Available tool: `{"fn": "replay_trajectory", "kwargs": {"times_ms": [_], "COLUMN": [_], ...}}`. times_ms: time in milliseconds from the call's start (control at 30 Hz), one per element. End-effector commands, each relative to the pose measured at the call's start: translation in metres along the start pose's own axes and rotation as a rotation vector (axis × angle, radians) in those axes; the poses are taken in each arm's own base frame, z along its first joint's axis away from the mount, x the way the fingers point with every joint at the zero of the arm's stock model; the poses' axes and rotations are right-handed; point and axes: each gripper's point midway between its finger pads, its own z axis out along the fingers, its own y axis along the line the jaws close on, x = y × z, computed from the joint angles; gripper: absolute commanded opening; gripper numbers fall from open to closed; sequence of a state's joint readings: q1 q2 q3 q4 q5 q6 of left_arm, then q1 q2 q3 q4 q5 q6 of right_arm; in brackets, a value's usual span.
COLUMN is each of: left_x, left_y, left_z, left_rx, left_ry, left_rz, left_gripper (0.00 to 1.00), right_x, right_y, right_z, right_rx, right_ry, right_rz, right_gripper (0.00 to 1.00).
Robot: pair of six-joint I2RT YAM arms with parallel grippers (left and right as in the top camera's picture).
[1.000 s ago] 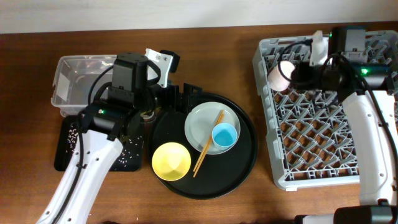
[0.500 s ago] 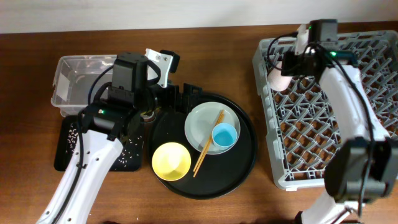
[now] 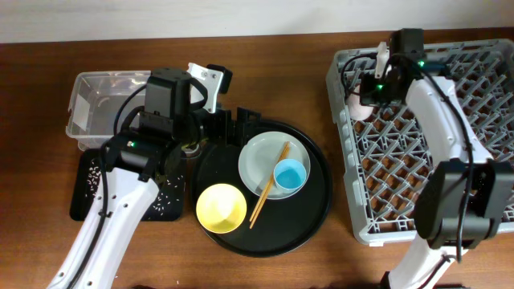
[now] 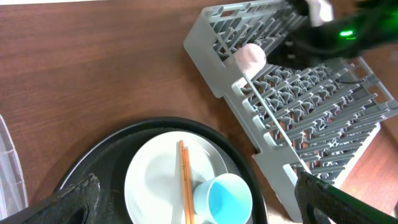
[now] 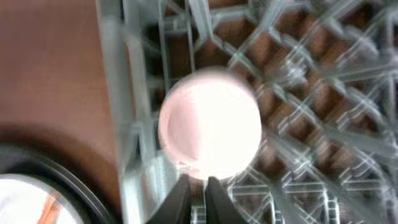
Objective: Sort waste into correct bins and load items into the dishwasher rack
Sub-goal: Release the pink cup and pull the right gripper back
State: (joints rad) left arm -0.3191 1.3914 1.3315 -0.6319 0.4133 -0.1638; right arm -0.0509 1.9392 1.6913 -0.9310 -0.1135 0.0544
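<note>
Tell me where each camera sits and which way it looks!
Overhead: above the table, looking straight down; both arms show.
Left wrist: on the left arm, facing over the plate toward the rack; its fingers fill the bottom corners.
Right wrist: on the right arm, close above the pink cup; its fingers at the bottom.
Shared: all see the pink cup.

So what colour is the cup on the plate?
Light blue. The cup shows best in the left wrist view.
</note>
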Motion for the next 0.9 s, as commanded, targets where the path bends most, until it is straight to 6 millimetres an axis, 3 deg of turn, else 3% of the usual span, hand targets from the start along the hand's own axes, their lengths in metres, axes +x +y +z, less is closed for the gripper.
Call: {"fn": "replay_trajectory", "kwargs": {"times_ms": [0,100,167,367,600,800,833,867], "left_x": [0.002,0.002,0.002,0.002,-0.004,0.039,0.048,0.053], "left_y": [0.003,0.003,0.003,0.003,0.004,-0.015,-0.021,-0.026], "left_z": [0.001,0.001,0.001,0.001,0.001,0.013,0.019,0.022], "left_rx": [-0.007,-0.007,-0.007,-0.007,-0.013,0.011,0.022,0.030], "left_ry": [0.004,0.004,0.004,0.004,-0.019,0.148,0.183,0.203], "left_rz": [0.008,0.008,0.008,0.008,0.017,-0.069,-0.063,-0.058], "left_gripper": [0.99,0.99,0.99,0.99,0.99,0.98,0.89,0.73], "right_x": [-0.019,0.006,0.035,0.088,0.109,0.116,0.117,0.117], "right_y": [0.009,0.012,0.013,0.011,0.014,0.021,0.022,0.022], "right_z": [-0.101,-0.134,-0.153,-0.166,-0.168,-0.172,-0.174,-0.175], "right_rx": [0.005,0.007,0.011,0.021,0.006,-0.032,-0.036,-0.036], "right_ry": [-0.151,-0.118,-0.052,0.130,0.216,0.236,0.233,0.229], "right_rz": [-0.009,-0.006,0.002,0.021,0.032,0.035,0.035,0.034], "right_gripper": [0.12,0.12,0.13,0.12,0.10,0.10,0.10,0.10]}}
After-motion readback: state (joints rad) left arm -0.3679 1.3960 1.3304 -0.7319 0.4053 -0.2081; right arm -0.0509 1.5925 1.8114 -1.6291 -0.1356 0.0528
